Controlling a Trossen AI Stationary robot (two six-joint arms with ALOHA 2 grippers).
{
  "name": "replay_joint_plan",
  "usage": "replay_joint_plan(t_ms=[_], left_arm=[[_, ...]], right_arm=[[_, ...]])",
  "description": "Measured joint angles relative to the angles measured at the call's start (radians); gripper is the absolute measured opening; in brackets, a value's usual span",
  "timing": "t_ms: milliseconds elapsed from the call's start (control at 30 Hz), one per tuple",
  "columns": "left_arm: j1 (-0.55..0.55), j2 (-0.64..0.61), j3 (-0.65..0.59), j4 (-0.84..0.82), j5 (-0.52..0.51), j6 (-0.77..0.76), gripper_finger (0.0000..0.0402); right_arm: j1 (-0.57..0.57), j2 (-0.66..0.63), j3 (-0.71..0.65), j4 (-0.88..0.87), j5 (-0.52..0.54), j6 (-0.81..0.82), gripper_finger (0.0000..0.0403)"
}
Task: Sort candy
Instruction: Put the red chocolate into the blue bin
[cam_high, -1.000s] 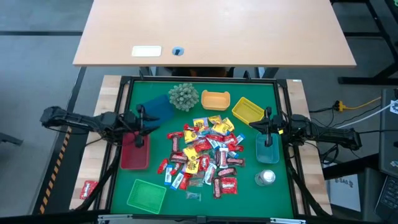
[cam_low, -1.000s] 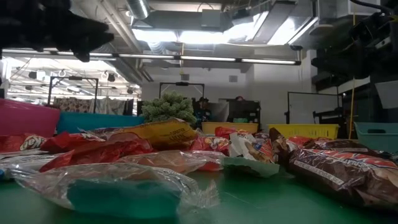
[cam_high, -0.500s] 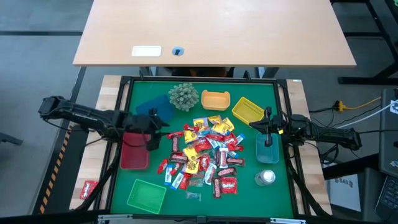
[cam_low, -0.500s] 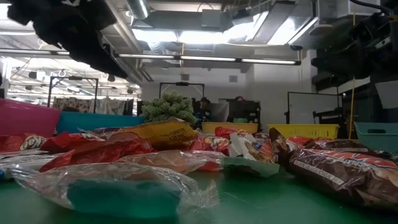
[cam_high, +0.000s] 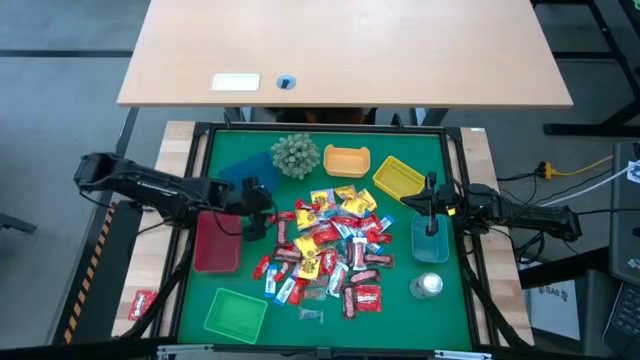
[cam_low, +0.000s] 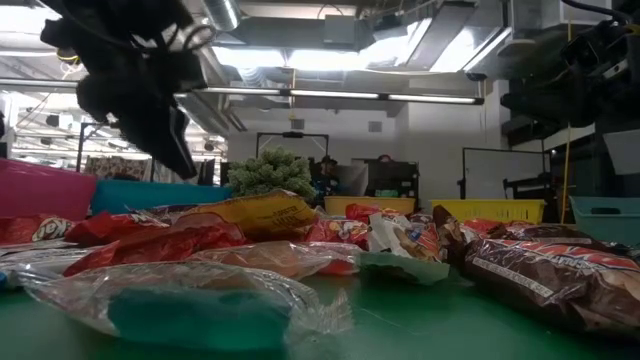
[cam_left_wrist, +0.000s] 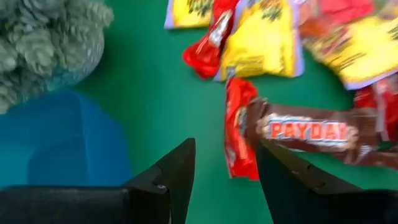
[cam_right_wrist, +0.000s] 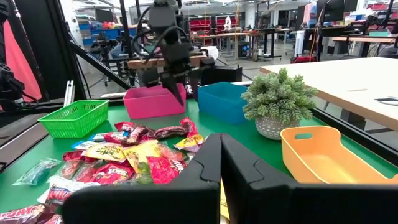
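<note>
Leftmost, beside the heap of small wrapped candy (cam_high: 325, 248) in red, yellow and blue-white packets at the middle of the green mat: a red plastic tray (cam_high: 215, 245), probably waiting for one colour. Just above the heap's left edge, left gripper (cam_high: 258, 212), fingers spread and empty, lined up over a red wrapper (cam_left_wrist: 239, 134), apparently for a pick. Right of the heap, right gripper (cam_high: 431, 215), clamped on nothing, parked over a light-blue tray (cam_high: 431, 243).

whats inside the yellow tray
Nothing shows inside the yellow tray: the high view sees its bare floor. The candy lies on the mat beside it.
</note>
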Motion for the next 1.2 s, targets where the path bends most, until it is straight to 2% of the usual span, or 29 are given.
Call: replay_joint_plan(t_ms=[100,300,633,900,1033,1200], left_arm=[[0.02,0.031,0.0,0.0,0.004,0.001,0.0156],[0.047,0.088,0.0,0.0,0.106,0.001,0.0156],[0.048,0.19,0.0,0.012,0.146,0.002,0.0156],[0.048,0.207,0.0,0.047,0.153,0.009,0.0153],[0.048,0.207,0.0,0.047,0.153,0.009,0.013],[0.048,0.207,0.0,0.047,0.153,0.009,0.0076]], right_arm=[[0.0,0.0,0.0,0.0,0.0,0.0,0.0001],[0.0,0.0,0.0,0.0,0.0,0.0,0.0001],[0.0,0.0,0.0,-0.001,0.0,0.0,0.0001],[0.0,0.0,0.0,-0.002,0.0,0.0,0.0001],[0.0,0.0,0.0,-0.002,0.0,-0.001,0.0001],[0.0,0.0,0.0,-0.002,0.0,-0.001,0.0001]])
